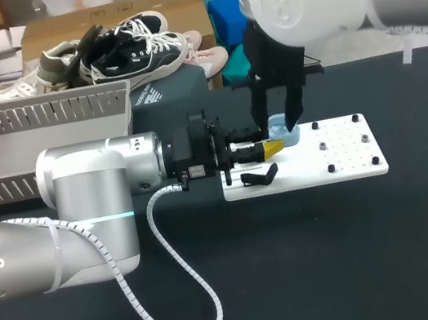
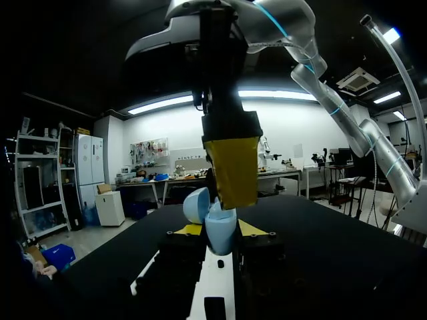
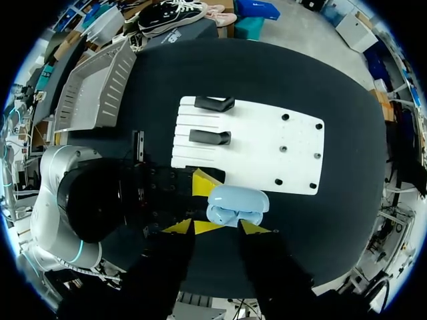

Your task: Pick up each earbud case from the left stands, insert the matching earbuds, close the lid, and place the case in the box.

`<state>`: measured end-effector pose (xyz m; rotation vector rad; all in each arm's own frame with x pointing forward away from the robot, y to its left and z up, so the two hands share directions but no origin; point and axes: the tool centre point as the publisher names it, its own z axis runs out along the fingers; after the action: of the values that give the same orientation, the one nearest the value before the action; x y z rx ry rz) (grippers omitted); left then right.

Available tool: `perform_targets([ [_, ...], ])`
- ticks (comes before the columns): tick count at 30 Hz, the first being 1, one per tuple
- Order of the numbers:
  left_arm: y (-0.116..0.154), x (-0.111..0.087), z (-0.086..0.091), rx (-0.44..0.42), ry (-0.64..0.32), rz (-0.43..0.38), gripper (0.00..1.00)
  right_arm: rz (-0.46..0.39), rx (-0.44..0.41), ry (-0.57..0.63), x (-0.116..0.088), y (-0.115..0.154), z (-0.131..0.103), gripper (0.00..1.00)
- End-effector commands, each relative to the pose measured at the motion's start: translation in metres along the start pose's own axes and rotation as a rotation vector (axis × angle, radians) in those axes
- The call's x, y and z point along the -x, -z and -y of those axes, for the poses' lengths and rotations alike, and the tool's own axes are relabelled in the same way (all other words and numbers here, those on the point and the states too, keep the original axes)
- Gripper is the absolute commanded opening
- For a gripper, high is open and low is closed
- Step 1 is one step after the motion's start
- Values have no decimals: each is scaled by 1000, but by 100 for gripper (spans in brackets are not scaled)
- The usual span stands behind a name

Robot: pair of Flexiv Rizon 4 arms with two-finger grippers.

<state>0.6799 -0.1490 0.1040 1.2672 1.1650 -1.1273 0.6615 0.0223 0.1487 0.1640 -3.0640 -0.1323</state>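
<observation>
A light blue earbud case [image 1: 286, 134] with its lid up is held over the near left part of the white stand board [image 1: 346, 155]. My left gripper [image 1: 272, 148] comes in level from the left and is shut on the case's body [image 2: 219, 230]. My right gripper [image 1: 278, 124] hangs straight down over the case, fingers apart, one yellow pad [image 2: 233, 170] just above the raised lid [image 2: 197, 203]. From the right wrist, the open case [image 3: 237, 205] lies just ahead of the open right gripper [image 3: 217, 228]. Both yellow left fingertips [image 3: 202, 184] sit against the case's side.
Three black stands [image 3: 213, 103] [image 3: 209, 137] stand on the board's left part; small pegs [image 1: 322, 145] dot its right part. A grey slatted basket [image 1: 40, 116] sits at the table's back left. A white coiled cable [image 1: 183, 314] loops on the black table in front.
</observation>
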Motion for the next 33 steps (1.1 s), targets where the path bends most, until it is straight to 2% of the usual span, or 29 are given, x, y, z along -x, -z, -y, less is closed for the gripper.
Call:
perform_targets([
  [1,0,0,1,5,-1,0,0,6,-1,-3,-4,5,0,44],
  [6,0,0,1,5,-1,0,0,37,15,-28,-8,18,5,48],
  [8,0,0,1,5,-1,0,0,53,14,-58,-4,22,11,100],
  [19,0,0,1,5,-1,0,0,85,4,-229,20,33,43,100],
  [33,0,0,1,5,-1,0,0,84,-13,-273,44,22,60,100],
])
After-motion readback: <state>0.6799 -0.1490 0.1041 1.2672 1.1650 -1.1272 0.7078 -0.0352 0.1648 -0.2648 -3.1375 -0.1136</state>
